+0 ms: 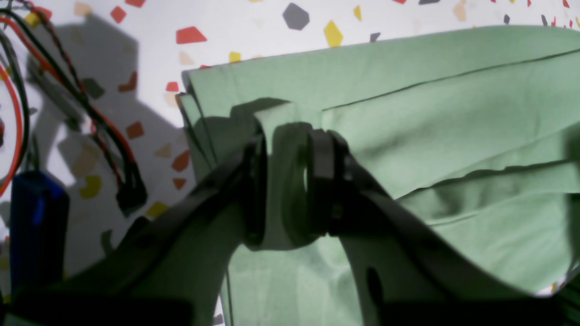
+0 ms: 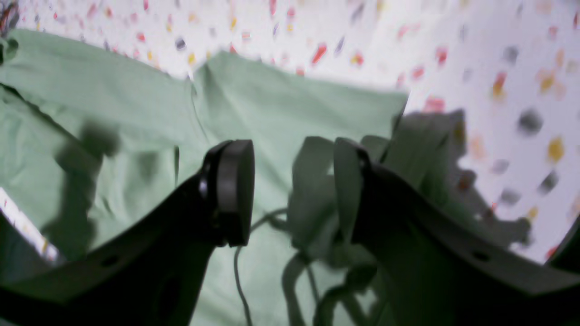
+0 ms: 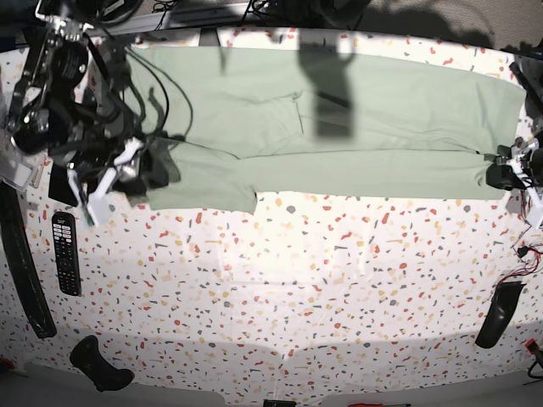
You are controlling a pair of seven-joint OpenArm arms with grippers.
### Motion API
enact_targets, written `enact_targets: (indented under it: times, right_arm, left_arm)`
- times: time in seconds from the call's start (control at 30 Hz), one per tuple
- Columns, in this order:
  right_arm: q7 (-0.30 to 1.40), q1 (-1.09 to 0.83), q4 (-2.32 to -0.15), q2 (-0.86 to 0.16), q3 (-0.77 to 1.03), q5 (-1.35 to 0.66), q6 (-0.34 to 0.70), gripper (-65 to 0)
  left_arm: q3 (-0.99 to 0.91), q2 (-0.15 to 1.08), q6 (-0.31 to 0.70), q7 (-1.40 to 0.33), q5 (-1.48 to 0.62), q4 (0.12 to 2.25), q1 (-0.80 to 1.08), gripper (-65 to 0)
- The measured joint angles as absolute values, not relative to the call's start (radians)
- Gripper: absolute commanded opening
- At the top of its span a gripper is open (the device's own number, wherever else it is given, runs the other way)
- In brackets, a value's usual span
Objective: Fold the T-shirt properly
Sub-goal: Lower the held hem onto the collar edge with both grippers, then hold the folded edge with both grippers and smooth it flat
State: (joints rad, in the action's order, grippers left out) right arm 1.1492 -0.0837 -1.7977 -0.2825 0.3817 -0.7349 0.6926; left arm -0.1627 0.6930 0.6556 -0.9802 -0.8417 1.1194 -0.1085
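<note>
The T-shirt (image 3: 356,119) lies as a long pale green folded band across the far side of the speckled table (image 3: 297,280). At its right end in the base view, my left gripper (image 3: 506,174) is at the near corner. In the left wrist view the left gripper (image 1: 290,154) has its jaws parted, and a loose fold of the T-shirt (image 1: 453,113) stands between them. My right gripper (image 3: 161,170) is at the shirt's left end. In the right wrist view the right gripper (image 2: 292,190) is part open over the T-shirt (image 2: 272,99), with a bunched bit of cloth against one finger.
A black remote (image 3: 65,252) and a long dark strap (image 3: 21,263) lie at the table's left. A dark object (image 3: 97,363) sits near the front left and another (image 3: 496,314) at the right edge. Red and black cables (image 1: 90,113) and a blue block (image 1: 36,226) lie beside the shirt's corner.
</note>
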Motion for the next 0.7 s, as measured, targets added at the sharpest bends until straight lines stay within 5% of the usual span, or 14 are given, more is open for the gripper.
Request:
enact_targets:
  times: [0.23,0.7]
  right_arm:
    - [1.019,0.038,-1.668,-0.266,0.382,-0.471,0.692,-37.0]
    - [1.132,0.301,-1.144,-0.260,0.382,-0.543,0.691,-37.0]
  left_arm:
    - [-0.163,0.693,0.655,-0.981,-0.843,1.119,-0.109,-45.8]
    - [-0.163,0.693,0.656,-0.981,-0.902,1.119,-0.109,-45.8]
